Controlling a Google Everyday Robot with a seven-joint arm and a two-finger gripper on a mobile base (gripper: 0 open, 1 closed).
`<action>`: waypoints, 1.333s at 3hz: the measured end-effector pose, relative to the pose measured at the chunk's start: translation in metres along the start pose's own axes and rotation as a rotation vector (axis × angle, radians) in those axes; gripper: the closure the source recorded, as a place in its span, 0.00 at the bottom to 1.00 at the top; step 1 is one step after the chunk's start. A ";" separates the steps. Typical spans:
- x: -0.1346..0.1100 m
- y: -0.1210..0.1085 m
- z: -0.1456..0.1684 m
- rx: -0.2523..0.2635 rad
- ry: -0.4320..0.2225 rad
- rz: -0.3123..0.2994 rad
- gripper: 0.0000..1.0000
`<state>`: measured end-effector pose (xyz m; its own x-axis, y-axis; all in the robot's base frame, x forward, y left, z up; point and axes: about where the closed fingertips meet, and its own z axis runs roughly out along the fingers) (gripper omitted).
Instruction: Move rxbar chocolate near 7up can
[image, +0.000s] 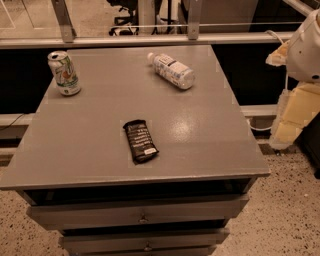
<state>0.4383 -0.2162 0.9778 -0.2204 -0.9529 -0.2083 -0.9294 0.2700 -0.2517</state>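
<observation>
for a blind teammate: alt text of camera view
Black rxbar chocolate lies front-centre on a grey table, 7up can upright at the far left corner, plastic bottle lying at the back; the pincer hangs off the right edge.

A clear bottle (171, 70) lies on its side atop the grey drawer cabinet (210, 145).

My gripper (294, 116) hangs at the right edge of the scene, off the tabletop (210, 140). The rxbar chocolate (140, 141) lies flat near the front middle. The 7up can (64, 73) stands upright at the far left corner, well apart from it. A clear plastic bottle (171, 70) lies on its side at the far middle.
</observation>
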 end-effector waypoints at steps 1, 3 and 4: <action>0.000 0.000 0.000 0.000 0.000 0.000 0.00; -0.037 -0.013 0.057 -0.052 -0.136 0.004 0.00; -0.068 -0.017 0.095 -0.096 -0.232 0.011 0.00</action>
<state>0.4974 -0.1431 0.9064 -0.1676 -0.8897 -0.4246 -0.9536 0.2556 -0.1592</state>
